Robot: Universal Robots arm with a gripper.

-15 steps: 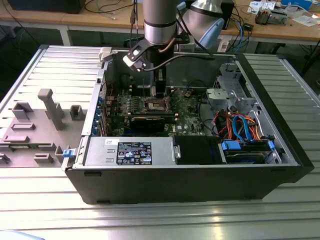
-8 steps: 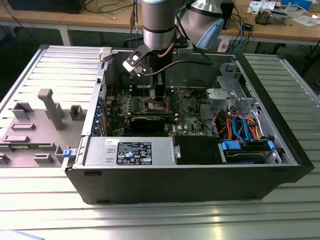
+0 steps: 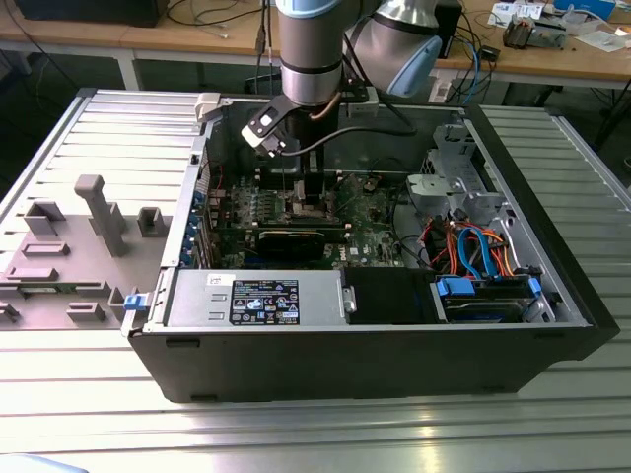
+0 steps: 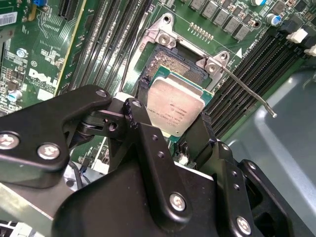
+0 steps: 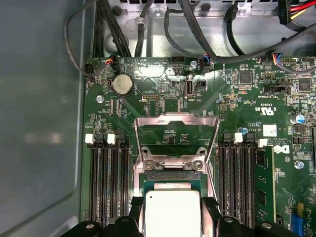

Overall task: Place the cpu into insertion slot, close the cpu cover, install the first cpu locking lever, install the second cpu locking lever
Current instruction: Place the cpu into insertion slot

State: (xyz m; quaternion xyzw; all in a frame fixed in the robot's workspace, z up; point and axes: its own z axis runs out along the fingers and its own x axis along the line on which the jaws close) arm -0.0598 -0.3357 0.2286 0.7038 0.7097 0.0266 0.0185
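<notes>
Green motherboard (image 5: 168, 94) lies beneath fingers (image 5: 208, 208) clamping the faintly printed cpu (image 4: 175, 106).

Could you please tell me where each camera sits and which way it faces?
Exterior view: off the arm, high beside the open computer case, looking down into it; the arm reaches in from above.
Second wrist view: on the wrist, looking past the hand at the chip it grips at the socket; its black fingers show.
First wrist view: on the wrist, facing the green board and the raised cover; fingertips show.
Shared: both wrist views show the chip between the fingers.
</notes>
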